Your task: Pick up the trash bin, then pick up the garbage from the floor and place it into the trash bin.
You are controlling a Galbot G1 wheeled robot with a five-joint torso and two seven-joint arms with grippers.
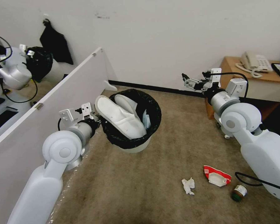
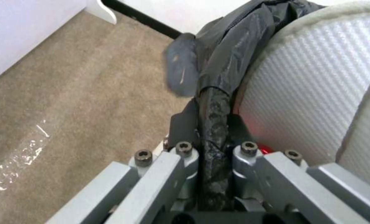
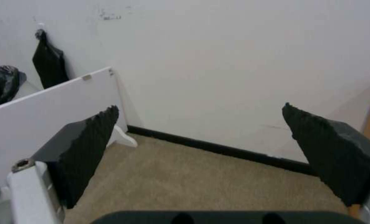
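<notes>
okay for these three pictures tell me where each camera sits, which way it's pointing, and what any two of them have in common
Head view: from the robot's head, looking forward and down at carpet, the trash bin, floor litter; both arms show, right gripper raised.
Left wrist view: on the left wrist, facing along the left gripper, shut on the bin's bagged rim, beside a white slipper.
Right wrist view: on the right wrist, facing the wall; open fingers frame it.
Shared: head and right wrist views both show the white partition.

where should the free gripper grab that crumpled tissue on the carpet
Probably straight from above, right gripper open, pinching the tissue's raised, bunched middle. It lies low on the carpet, clear of the wrapper beside it.
</notes>
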